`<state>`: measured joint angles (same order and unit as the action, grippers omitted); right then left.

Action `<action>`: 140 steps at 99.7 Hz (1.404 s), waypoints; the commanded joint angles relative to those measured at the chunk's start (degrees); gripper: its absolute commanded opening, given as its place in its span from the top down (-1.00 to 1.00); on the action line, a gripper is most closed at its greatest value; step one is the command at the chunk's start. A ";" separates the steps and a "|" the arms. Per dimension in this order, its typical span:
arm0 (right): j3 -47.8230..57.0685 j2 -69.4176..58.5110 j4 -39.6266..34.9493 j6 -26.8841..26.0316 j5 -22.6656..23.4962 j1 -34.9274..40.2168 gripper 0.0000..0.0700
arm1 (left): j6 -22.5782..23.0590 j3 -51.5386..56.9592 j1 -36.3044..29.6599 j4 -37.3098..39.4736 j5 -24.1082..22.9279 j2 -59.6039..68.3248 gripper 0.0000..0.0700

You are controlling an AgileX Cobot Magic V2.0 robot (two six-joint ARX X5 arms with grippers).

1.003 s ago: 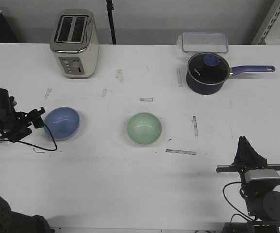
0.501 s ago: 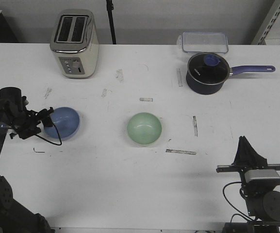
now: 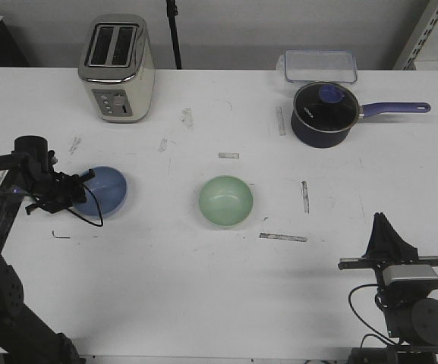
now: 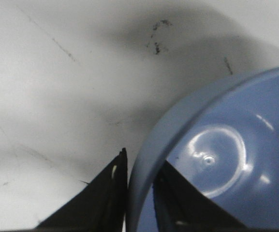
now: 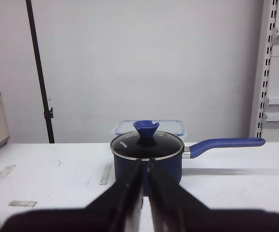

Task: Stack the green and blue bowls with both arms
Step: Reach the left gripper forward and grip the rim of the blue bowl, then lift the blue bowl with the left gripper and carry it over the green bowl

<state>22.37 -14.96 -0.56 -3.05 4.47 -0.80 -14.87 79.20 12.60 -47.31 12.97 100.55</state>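
The blue bowl (image 3: 106,189) sits on the left of the white table, and in the left wrist view the blue bowl (image 4: 216,159) fills the lower right of the frame. My left gripper (image 3: 73,196) is at its left rim. There the left gripper (image 4: 143,157) is closing on the rim, with one finger outside the wall and one inside. The green bowl (image 3: 225,201) stands alone at the table's middle, upright and untouched. My right gripper (image 3: 386,227) rests near the front right edge, far from both bowls. In its wrist view the right gripper (image 5: 145,162) is shut with nothing in it.
A cream toaster (image 3: 117,68) stands at the back left. A dark navy saucepan (image 3: 323,114) with a glass lid and purple handle stands at the back right, with a clear lidded box (image 3: 319,66) behind it. Tape marks dot the table (image 3: 203,288).
My left arm has moved right and forward to the blue bowl, and its fingers now straddle the rim. The bowl shifted slightly right. The right arm has not moved.
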 commanded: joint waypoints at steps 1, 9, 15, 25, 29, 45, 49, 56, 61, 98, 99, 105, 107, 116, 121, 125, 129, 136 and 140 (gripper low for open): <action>0.20 0.02 0.59 -0.55 0.00 -0.02 0.96 | 0.42 0.50 -0.09 -0.55 -0.09 1.38 0.81; 0.20 0.02 0.59 -0.57 0.00 -0.02 0.96 | 0.13 0.50 -0.37 -0.72 0.00 1.29 0.94; 0.20 0.02 0.59 -0.57 0.00 -0.02 0.96 | -1.09 0.50 -0.68 -0.74 0.02 0.70 1.00; 0.22 0.02 0.59 -0.57 0.00 -0.02 0.96 | -2.40 0.59 -1.07 -0.55 1.16 -1.03 1.00; 0.20 0.02 0.59 -0.57 0.00 -0.02 0.96 | -2.73 0.66 -1.09 -0.55 1.27 -1.86 1.00; 0.20 0.02 0.61 -0.57 0.00 -0.02 0.96 | -3.93 1.11 -2.32 -1.36 1.62 -5.62 1.00; 0.20 0.02 0.59 -0.57 0.00 -0.02 0.96 | -4.31 1.53 -2.60 -1.90 1.97 -6.47 1.00; 0.20 0.02 0.59 -0.57 0.00 -0.02 0.96 | -4.28 2.73 -3.56 -3.06 2.14 -7.65 1.00; 0.20 0.02 0.59 -0.57 0.00 -0.02 0.96 | -4.28 4.20 -4.74 -4.17 2.14 -8.17 1.00; 0.20 0.02 0.59 -0.57 0.00 -0.02 0.96 | -8.81 11.78 -19.21 -1.18 2.14 -8.02 1.00; 0.20 0.02 0.59 -0.57 0.00 -0.02 0.96 | -9.07 11.85 -19.67 -0.98 2.14 -7.93 1.00; 0.22 0.02 0.59 -0.57 0.00 -0.02 0.96 | -10.62 12.24 -22.14 -0.09 2.14 -7.43 1.00; 0.20 0.02 0.61 -0.57 0.00 -0.02 0.96 | -10.84 12.35 -22.73 0.13 2.14 -7.28 1.00; 0.20 0.02 0.59 -0.57 0.00 -0.02 0.96 | -11.69 13.07 -26.51 0.96 2.14 -5.95 1.00; 0.22 0.02 0.59 -0.57 0.00 -0.02 0.96 | -11.78 13.42 -28.44 1.16 2.14 -5.18 1.00; 0.20 0.02 0.59 -0.57 0.00 -0.02 0.96 | -11.78 13.81 -29.83 1.22 2.14 -4.39 1.00; 0.20 0.02 0.59 -0.57 0.00 -0.02 0.96 | -11.78 14.29 -31.21 1.14 2.14 -3.45 1.00; 0.20 0.02 0.59 -0.57 0.00 -0.02 0.96 | -11.80 15.15 -33.20 1.09 2.14 -1.92 1.00; 0.20 0.02 0.59 -0.57 0.00 -0.02 0.96 | -11.80 15.69 -34.07 1.07 2.14 -1.20 1.00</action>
<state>22.37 -14.96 -0.56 -3.05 4.47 -0.80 -26.28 92.75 -20.53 -46.46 14.94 97.49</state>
